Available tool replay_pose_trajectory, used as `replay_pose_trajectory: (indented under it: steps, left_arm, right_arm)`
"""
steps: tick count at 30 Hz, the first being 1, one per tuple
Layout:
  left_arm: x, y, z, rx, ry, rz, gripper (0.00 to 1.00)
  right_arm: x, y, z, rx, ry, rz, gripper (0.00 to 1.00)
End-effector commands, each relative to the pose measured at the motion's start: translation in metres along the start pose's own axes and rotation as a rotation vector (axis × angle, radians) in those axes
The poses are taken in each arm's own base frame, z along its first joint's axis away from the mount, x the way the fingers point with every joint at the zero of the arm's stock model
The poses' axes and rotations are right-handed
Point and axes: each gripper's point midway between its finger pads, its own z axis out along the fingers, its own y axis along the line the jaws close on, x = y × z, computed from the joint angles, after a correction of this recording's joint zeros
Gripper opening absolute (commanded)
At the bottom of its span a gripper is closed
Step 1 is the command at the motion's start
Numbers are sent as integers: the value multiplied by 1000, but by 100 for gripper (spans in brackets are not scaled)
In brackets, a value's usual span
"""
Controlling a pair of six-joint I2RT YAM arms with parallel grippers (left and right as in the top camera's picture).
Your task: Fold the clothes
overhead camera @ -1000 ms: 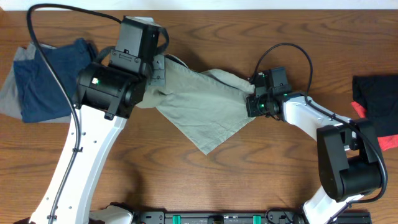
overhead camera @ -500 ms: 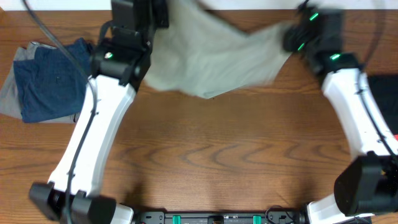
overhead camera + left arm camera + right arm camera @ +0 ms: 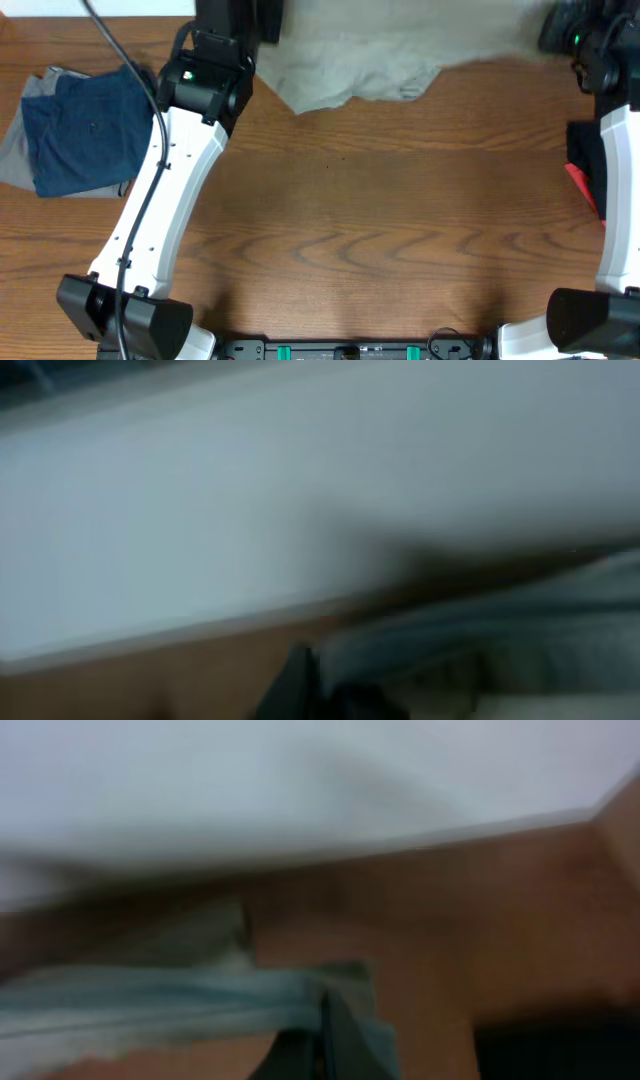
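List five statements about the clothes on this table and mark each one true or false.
1. The khaki garment lies spread along the far edge of the table. True.
2. The khaki garment is neatly folded. False: it is unfolded and rumpled.
3. The blue garment lies on top of a grey garment. True.
4. The blue garment sits beside the right arm. False: it lies on the left side, next to the left arm.
5. A black and red item lies at the table's right edge. True.
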Motion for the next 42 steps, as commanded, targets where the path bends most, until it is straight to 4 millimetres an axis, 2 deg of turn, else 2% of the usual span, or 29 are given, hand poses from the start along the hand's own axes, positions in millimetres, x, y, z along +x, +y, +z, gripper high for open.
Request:
replay_pose_trajectory:
  steps: [1,3,6,9,13,18,21,23,25,29,32,34,37,38,40,42]
  left_arm:
    - [36,40,-15,-140,156,-110,6]
    - [88,32,-29,-123,371,-170,6]
    - [132,9,-51,-11,582,-197,6]
    - [166,-12,-80,109,775,-208,6]
    - [197,-13,-114,121,965,-189,6]
    - [231,-9,-149,99,1169,-154,6]
    - [251,-7,-167,88,1284,-135,6]
    - [264,-12,-180,110,1367,-145,6]
    - [274,-18,-187,135,1421,-162,6]
    - [304,-19,-201,120,1542,-147,6]
    - [323,-18,-207,99,1604,-143,6]
    - [331,-18,-209,85,1625,-140,6]
    - [332,-18,-209,81,1628,-141,7]
    - [332,-17,-209,80,1628,-141,10]
    - [332,-17,-209,77,1627,-140,35]
    - [332,-15,-208,69,1624,-133,43]
  right_arm:
    - [35,-58,5,214,130,27,1]
    - [68,-61,7,229,247,19,1]
    - [102,-63,12,235,359,11,1]
    - [135,-65,19,240,450,6,1]
    - [169,-71,24,271,535,17,1]
    - [187,-79,18,335,592,39,1]
    - [202,-71,8,295,669,53,1]
    - [219,-67,-6,274,765,55,1]
    - [234,-64,-18,264,843,57,1]
    - [265,-51,-37,188,997,56,1]
    - [284,-48,-42,162,1064,46,1]
    - [295,-49,-44,164,1098,45,1]
    - [308,-48,-48,159,1140,51,1]
    - [311,-46,-49,148,1151,59,1]
    - [313,-44,-51,138,1162,66,6]
    - [313,-44,-52,139,1168,66,16]
